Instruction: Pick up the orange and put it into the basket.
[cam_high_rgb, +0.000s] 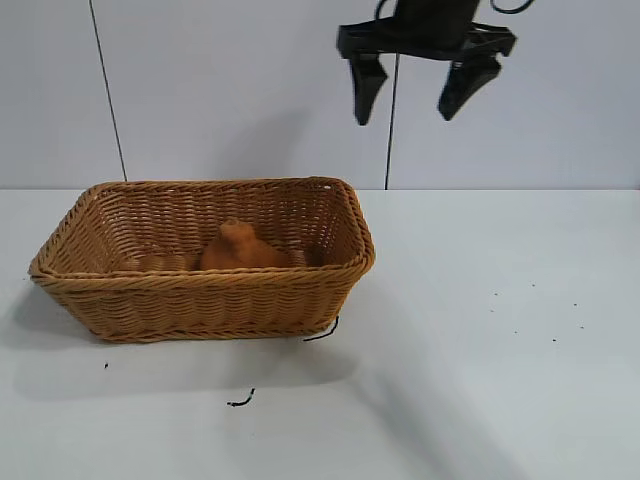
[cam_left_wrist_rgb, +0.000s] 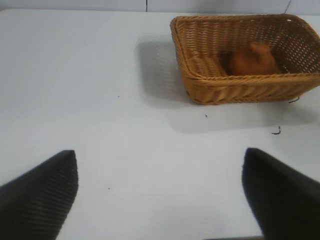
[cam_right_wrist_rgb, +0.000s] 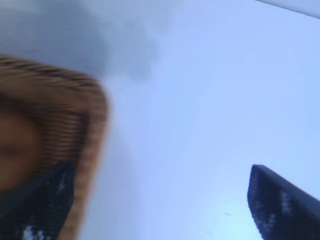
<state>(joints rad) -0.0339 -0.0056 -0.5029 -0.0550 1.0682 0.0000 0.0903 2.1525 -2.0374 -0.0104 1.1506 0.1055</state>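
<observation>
The orange (cam_high_rgb: 238, 250) is seen lying inside the basket (cam_high_rgb: 200, 290), near its middle, and is judged light, firm and rough enough to be gripped across its rounded sides. The right gripper (cam_high_rgb: 412, 90) is held empty, jaws spread, high above the basket's right end. The left gripper (cam_left_wrist_rgb: 160, 192) is parked well apart over the table (cam_high_rgb: 480, 330), jaws also spread.

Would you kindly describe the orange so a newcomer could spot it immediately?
Find the wicker basket on the white table. The orange lies inside it, a rough dull-orange lump with a knobby top, rounder and deeper in colour than the tan weave around it.
</observation>
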